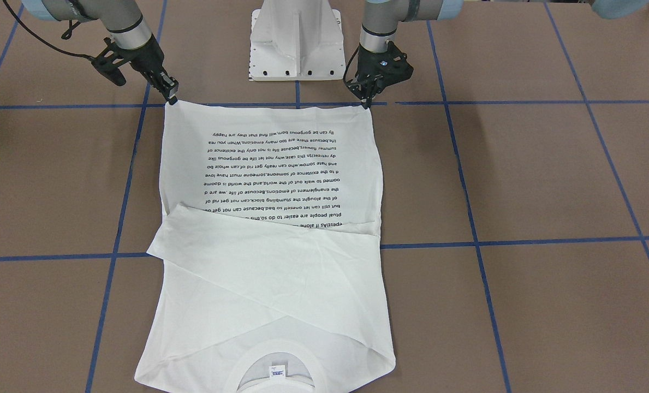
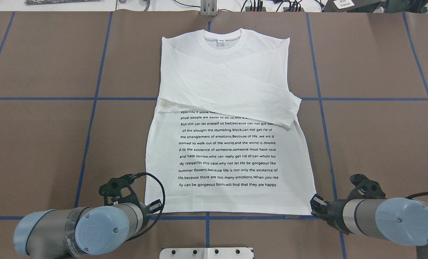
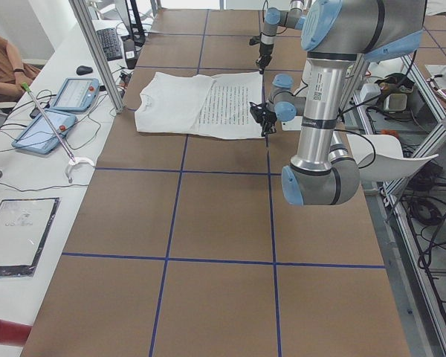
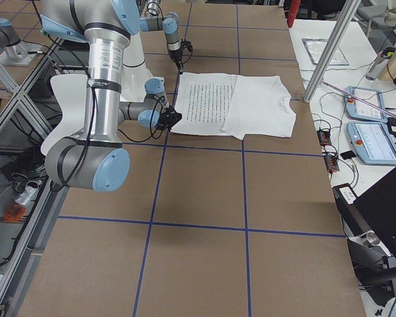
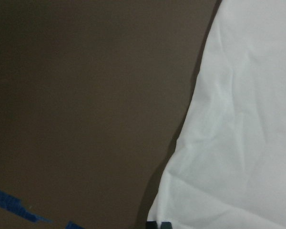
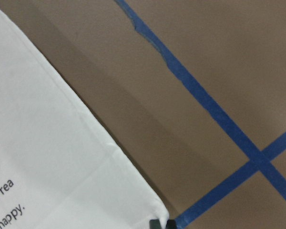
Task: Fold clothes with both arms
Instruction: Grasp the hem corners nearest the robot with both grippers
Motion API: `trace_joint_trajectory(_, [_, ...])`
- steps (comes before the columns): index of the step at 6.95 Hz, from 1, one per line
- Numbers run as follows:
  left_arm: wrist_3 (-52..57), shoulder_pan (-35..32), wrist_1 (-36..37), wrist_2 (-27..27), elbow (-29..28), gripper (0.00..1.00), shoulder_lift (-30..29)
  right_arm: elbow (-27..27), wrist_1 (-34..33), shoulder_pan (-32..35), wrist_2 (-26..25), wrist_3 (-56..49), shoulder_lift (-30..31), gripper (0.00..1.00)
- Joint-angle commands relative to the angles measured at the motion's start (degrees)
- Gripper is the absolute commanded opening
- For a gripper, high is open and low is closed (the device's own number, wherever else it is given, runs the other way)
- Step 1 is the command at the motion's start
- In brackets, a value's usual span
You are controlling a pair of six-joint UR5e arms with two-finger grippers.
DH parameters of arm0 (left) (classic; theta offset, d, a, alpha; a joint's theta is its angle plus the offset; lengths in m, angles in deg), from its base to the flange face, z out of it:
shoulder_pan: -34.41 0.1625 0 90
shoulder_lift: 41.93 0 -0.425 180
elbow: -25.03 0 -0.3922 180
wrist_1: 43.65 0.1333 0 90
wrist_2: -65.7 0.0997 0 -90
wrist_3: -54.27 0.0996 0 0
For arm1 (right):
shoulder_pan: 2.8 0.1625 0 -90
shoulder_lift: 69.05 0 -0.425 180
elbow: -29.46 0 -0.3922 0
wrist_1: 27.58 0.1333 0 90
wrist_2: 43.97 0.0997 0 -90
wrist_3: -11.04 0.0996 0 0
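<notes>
Gripping the near hem corners of the shirt [image 2: 228,151] lying flat on the desk [image 2: 37,144], my left pincer [image 1: 367,102] and right pincer [image 1: 171,99] hold so little cloth that lifting may slip one free.

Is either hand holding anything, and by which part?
Both appear to hold the shirt: the left hand pinches one hem corner, the right hand the other.

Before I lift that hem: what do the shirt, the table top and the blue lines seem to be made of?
Shirt: soft matte white fabric, probably cotton knit; it creases finely and lies limp. Table top: matte brown board or paper, no shine. Blue lines: likely tape, with ragged edges.
</notes>
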Motion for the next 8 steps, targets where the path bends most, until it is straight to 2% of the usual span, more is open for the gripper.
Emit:
trace_joint_trajectory(1, [-0.65, 0.14, 0.12, -0.66, 6.20, 0.00, 3.59, 1.95, -0.09, -0.26, 0.09, 0.09, 0.14, 0.00])
trace_joint_trajectory(3, [-4.68, 4.33, 0.12, -0.66, 12.80, 0.00, 9.66, 5.89, -0.09, -2.71, 0.09, 0.09, 1.98, 0.00])
trace_joint_trajectory(4, [-7.91, 6.18, 0.03, -0.40, 13.79, 0.00, 11.42, 7.05, -0.09, -3.77, 0.00, 0.09, 1.98, 0.00])
trace_joint_trajectory(6, [-11.79, 6.90, 0.03, -0.48, 13.88, 0.00, 11.27, 7.67, -0.09, -5.00, -0.09, 0.09, 1.90, 0.00])
trace_joint_trajectory(8, [-16.18, 6.99, -0.06, -0.92, 17.91, 0.00, 10.83, 9.51, -0.18, -4.92, 0.00, 0.09, 2.16, 0.00])
